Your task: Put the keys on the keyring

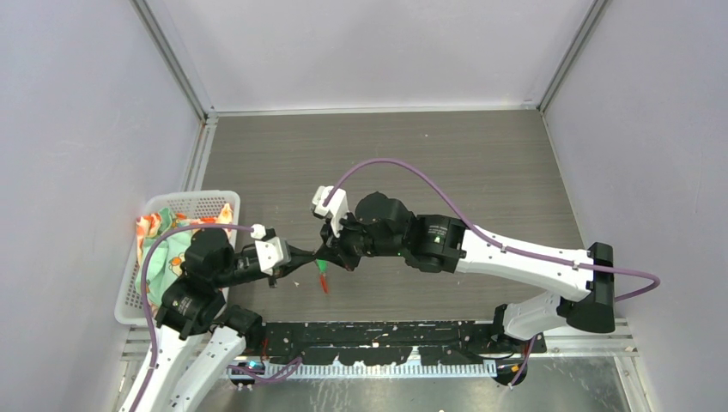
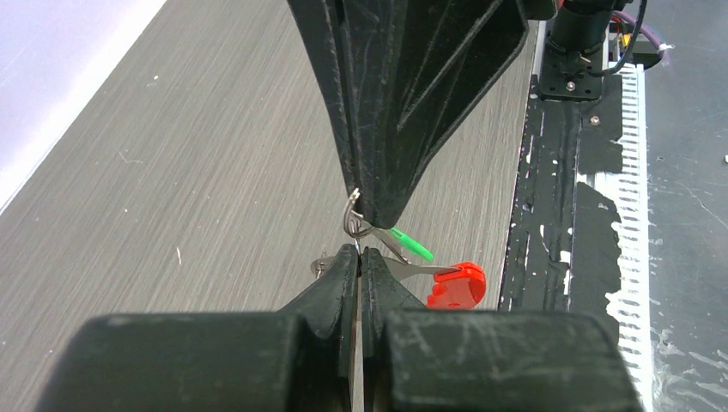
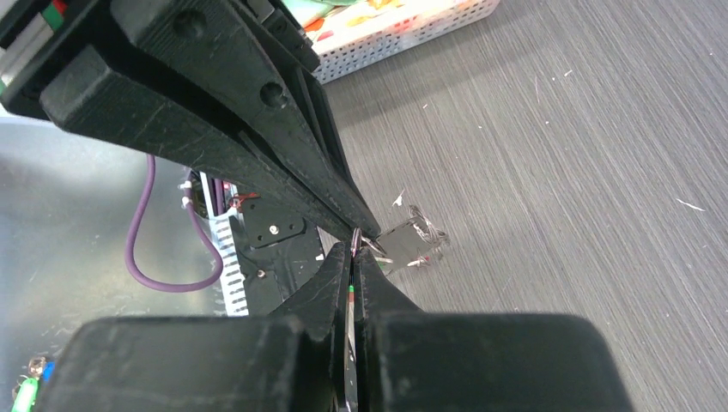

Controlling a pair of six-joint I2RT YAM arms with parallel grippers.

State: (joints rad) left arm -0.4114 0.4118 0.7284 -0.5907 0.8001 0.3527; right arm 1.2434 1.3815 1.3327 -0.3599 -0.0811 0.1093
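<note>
**A:** Where is the keyring?

**B:** The keyring [image 2: 352,219] is up off the table. It is a thin silver loop caught between the two gripper tips, which meet nose to nose over it.

**A:** And how do the pincers stand?

**B:** The left gripper [image 2: 359,256] has its fingers pressed together, with only a sliver of wire showing in the seam just under the loop. The right gripper [image 2: 371,215] comes at the keyring from the opposite side. Its fingers are also drawn into a single wedge, and the loop curls out at the very tip. Both look pinched on the keyring itself.

**A:** What about the keys?

**B:** The green-headed key [image 2: 410,245] juts out just beside the keyring, on the side toward the arm bases. Below it, a bare metal blade runs from the keyring to a red piece [image 2: 459,285] that hangs lowest of all. I cannot tell whether that is a tag or a strip.

**A:** What lies around the keyring?

**B:** Under the keyring is a dark grey wood-grain table [image 1: 446,163]. Beyond the left gripper from the keyring, a white basket [image 1: 129,287] holds a bright patterned cloth [image 1: 159,230]. On the base side of the keyring a black strip [image 1: 386,330] edges the table. Pale lilac walls [image 1: 69,129] close in the other three sides, well apart from the keyring.
</note>
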